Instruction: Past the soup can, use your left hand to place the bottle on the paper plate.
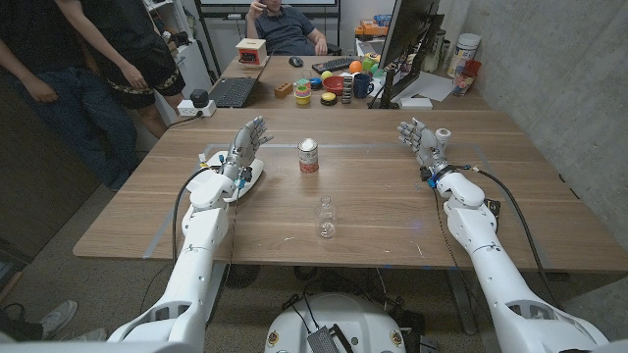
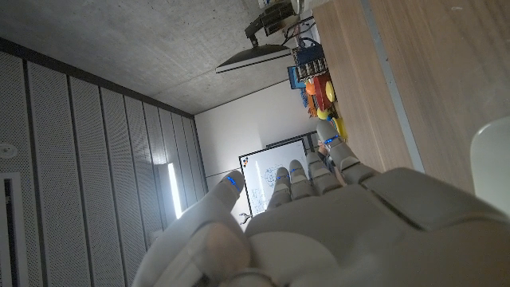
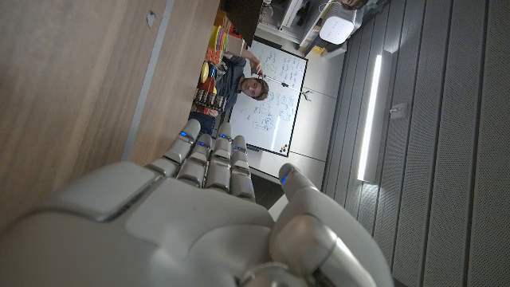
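One bottle [image 1: 326, 217] stands low in the middle of the frame, held by nothing. It could be tipped over by a clumsy grab (it looks light). One soup can [image 1: 308, 156] stands above it and could be bumped. One paper plate [image 1: 253, 176] lies left, under the spread, empty left hand [image 1: 245, 148]. The right hand [image 1: 420, 140] is spread and empty too.

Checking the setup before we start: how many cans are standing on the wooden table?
1: the soup can stands mid-table, beyond the bottle.

The wooden table [image 1: 392, 221] carries a soup can [image 1: 308, 156], bottle [image 1: 326, 217] and paper plate [image 1: 247, 178].
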